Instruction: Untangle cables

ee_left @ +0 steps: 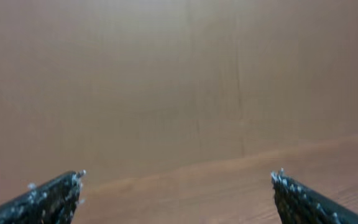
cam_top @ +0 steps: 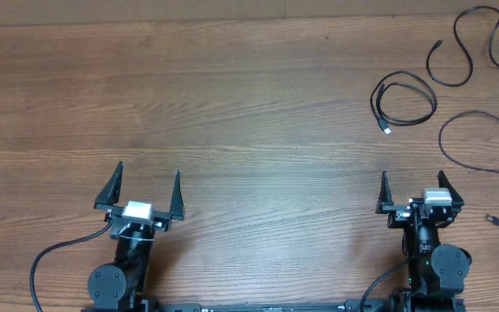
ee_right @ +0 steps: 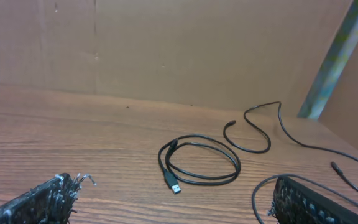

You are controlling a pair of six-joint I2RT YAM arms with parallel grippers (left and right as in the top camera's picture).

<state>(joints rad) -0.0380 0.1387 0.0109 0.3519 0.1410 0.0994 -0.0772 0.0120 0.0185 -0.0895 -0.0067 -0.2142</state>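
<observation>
Several thin black cables lie apart at the table's far right. A coiled cable with a USB plug lies ahead of my right gripper; it also shows in the right wrist view. A snaking cable lies beyond it, also seen from the right wrist. A third cable curves past the right gripper's right side. My right gripper is open and empty, short of the coil. My left gripper is open and empty over bare wood.
The wooden table runs to a brown cardboard wall at the back. A loose plug end lies right of the right arm. A greenish post stands at the far right corner.
</observation>
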